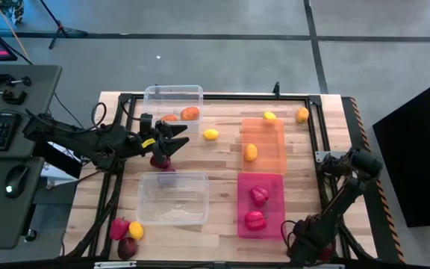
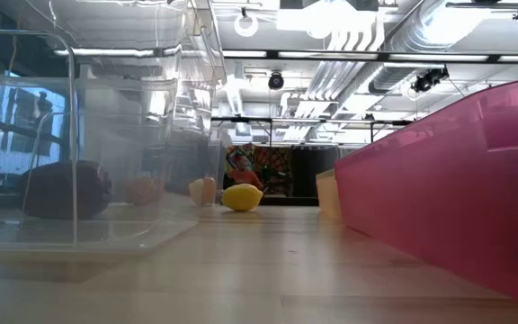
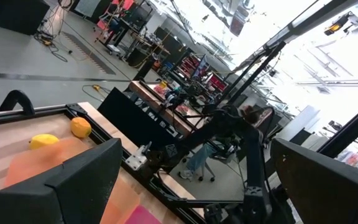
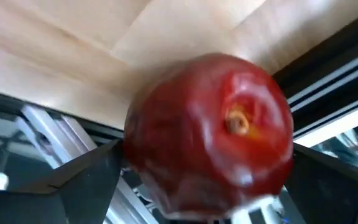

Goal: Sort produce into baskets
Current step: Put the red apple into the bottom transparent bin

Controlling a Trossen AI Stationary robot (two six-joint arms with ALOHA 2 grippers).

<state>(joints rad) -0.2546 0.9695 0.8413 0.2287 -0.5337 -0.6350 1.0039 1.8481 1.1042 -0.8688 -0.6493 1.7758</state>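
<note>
Right up against the lens of the right wrist camera is a red apple (image 4: 210, 134), sitting between the right gripper (image 4: 207, 163) fingers, which look clamped on it down by the table's near right corner, so that piece looks mid-trip. Going across the wooden table (image 1: 222, 232) from the left, a pink-red piece (image 1: 118, 228), a yellow piece (image 1: 135, 229) and a dark maroon piece (image 1: 128, 246) sit in a loose pile at the near left corner, not binned. The far clear bin (image 1: 174, 93) has two orange pieces (image 1: 190, 113) in it. The left gripper (image 1: 176, 137) hovers just beside that bin with its jaws spread wide and nothing between them, and a maroon piece (image 1: 160, 161) lies on the table right under it. The near clear bin (image 1: 174, 213) looks empty. A lemon (image 1: 210, 134) lies loose between the bins. The orange bin (image 1: 263, 168) holds one yellow piece (image 1: 251, 152); another yellow one (image 1: 269, 116) is at its far rim, can't tell if it's in or out, and an orange piece (image 1: 302, 114) sits outside it. The pink bin (image 1: 260, 179) has two pink-red pieces (image 1: 254, 220). I'd call it roughly half done, with all the maroon stuff left.
</note>
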